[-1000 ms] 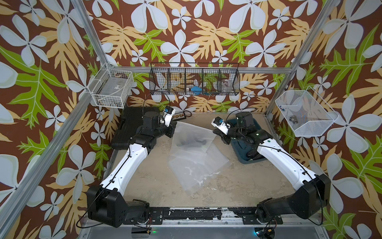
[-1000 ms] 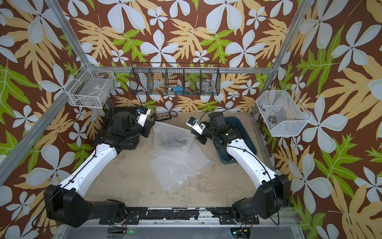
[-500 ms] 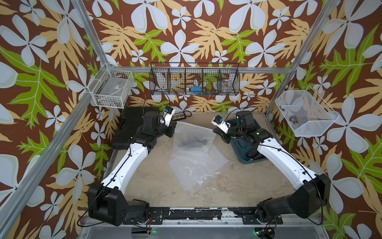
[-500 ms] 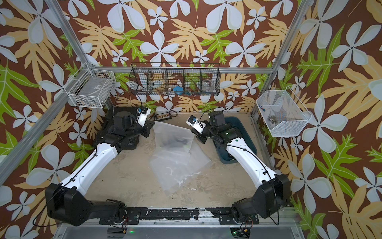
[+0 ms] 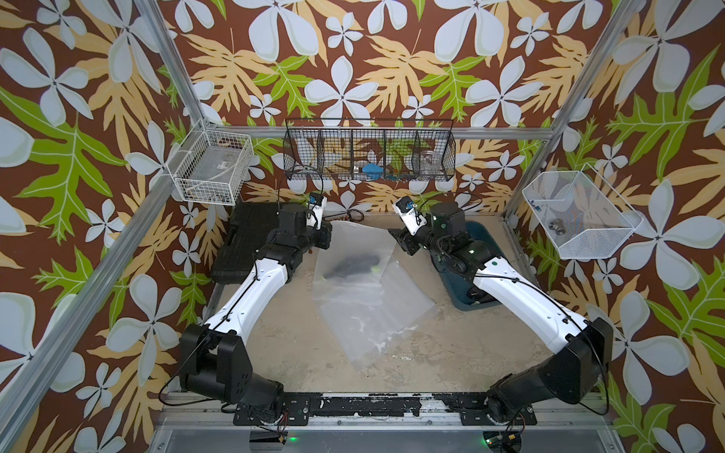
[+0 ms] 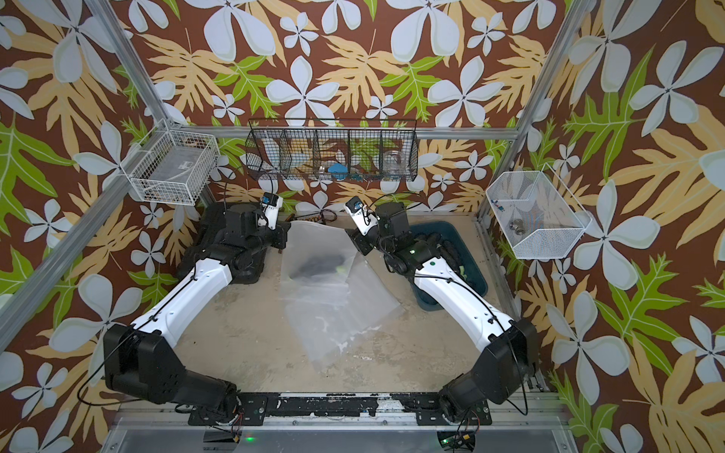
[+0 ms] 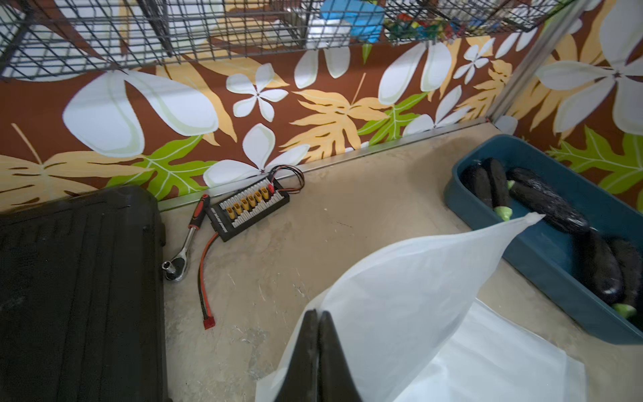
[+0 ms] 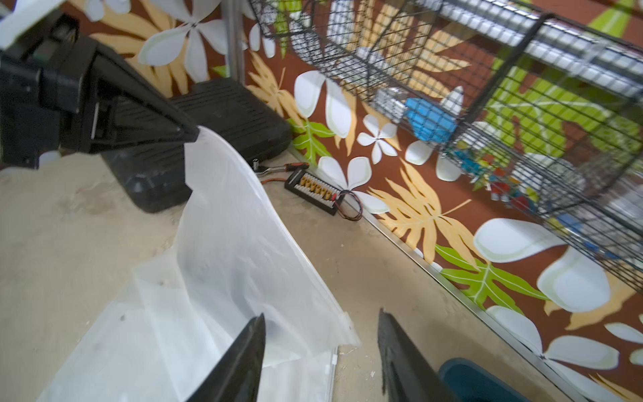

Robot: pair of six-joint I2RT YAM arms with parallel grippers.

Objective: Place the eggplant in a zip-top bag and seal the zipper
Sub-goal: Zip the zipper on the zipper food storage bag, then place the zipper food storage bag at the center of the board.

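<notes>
Left gripper (image 7: 318,313): jaws pressed together, pinching the zip-top bag (image 5: 365,290) at its 11 o'clock corner, which is lifted off the table (image 5: 282,345). Right gripper (image 8: 320,313): jaws standing apart, holding nothing; the bag's 1 o'clock corner is free, just beyond them. Eggplant (image 5: 355,264): a dark shape inside the bag, toward 12 o'clock of table centre. Blue bin (image 7: 542,268) at 2 o'clock
</notes>
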